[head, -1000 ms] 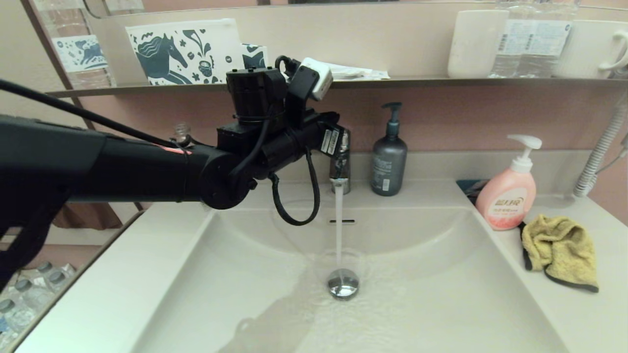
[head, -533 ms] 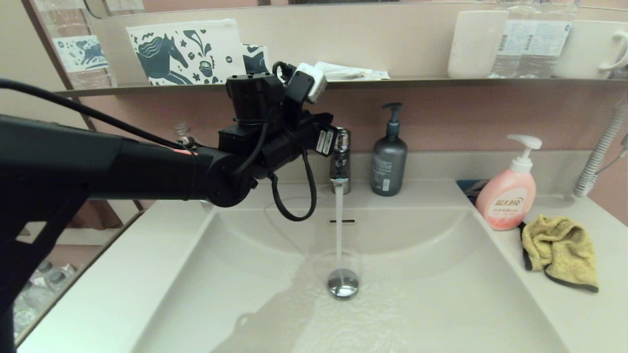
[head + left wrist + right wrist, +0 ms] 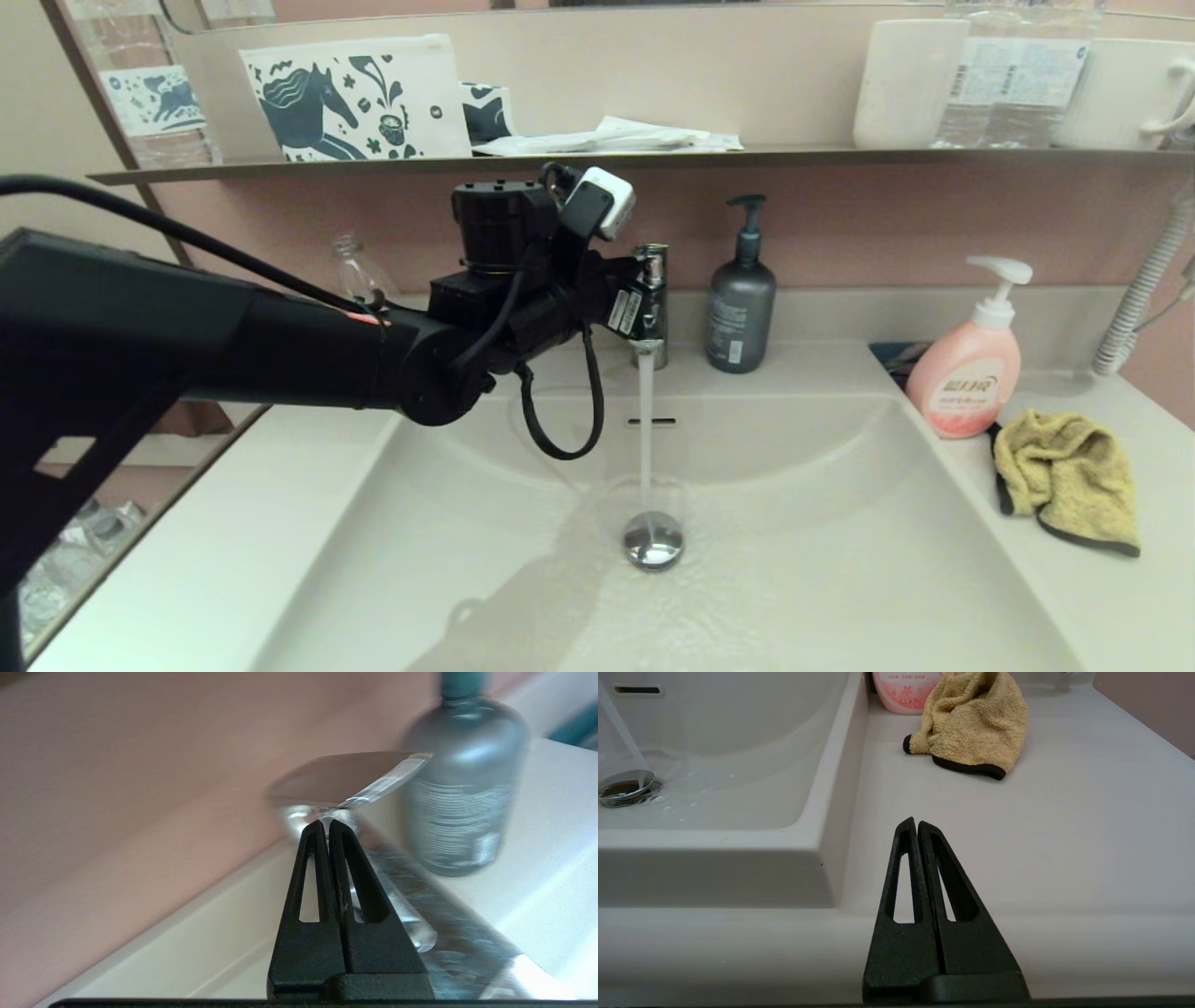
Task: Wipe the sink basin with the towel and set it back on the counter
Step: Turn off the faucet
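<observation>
The right hand is nearest, low at the front edge of the tabletop, with its two fingers pressed together and nothing between them. Further on, the towel lies crumpled on the tabletop to the right of the sink basin, touching the pink soap bottle behind it. In the basin, water runs down onto the chrome drain plug, and the overflow slot is in the back wall. Beyond, the left hand is at the faucet, also clenched and empty; its tips are right at the faucet's handle. A grey pump bottle stands just beside the faucet. Highest and farthest is the wall shelf.
</observation>
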